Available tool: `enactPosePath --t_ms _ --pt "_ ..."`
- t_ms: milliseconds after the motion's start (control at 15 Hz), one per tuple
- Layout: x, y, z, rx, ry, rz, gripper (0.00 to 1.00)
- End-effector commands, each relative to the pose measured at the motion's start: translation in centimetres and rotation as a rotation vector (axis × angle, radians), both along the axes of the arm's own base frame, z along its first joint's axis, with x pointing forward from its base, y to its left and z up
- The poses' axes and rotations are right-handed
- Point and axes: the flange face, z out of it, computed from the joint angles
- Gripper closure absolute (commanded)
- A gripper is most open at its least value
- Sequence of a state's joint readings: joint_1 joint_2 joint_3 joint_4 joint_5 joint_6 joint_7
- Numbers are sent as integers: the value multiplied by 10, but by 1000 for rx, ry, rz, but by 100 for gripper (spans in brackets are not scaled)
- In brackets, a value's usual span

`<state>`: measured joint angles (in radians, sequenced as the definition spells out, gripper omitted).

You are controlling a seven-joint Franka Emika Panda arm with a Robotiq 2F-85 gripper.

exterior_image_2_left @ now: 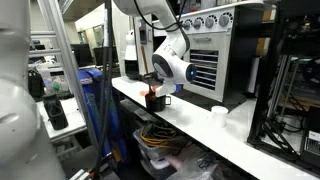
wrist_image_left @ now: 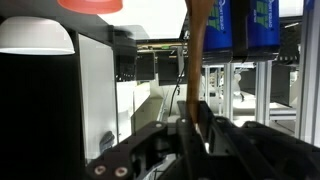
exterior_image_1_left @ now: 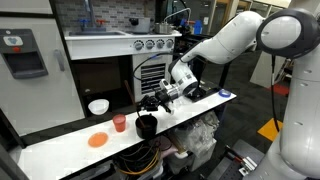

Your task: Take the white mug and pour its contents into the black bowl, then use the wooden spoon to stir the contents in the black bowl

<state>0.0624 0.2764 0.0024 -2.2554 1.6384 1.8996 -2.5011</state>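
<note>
My gripper is shut on the wooden spoon, whose slim brown handle runs straight away from the jaws in the wrist view. In an exterior view the gripper hangs just above the black bowl on the white table. The black bowl also shows under the gripper from the opposite side. The white mug stands upright on the table, well apart from the bowl. The spoon's tip and the bowl's inside are hidden.
A red cup stands beside the bowl, with a flat orange disc further along the white table and a wider white bowl-like vessel in the dark opening behind it. A toy oven with a rack stands behind. Cables and bins lie under the table.
</note>
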Motion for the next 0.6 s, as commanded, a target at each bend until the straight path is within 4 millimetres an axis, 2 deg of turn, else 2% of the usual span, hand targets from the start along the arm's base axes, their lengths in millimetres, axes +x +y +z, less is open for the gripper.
enactPosePath --t_ms 0,533 --pt "3 -9 -6 31 -29 3 97" --pt "2 -41 -14 -8 -20 -19 97"
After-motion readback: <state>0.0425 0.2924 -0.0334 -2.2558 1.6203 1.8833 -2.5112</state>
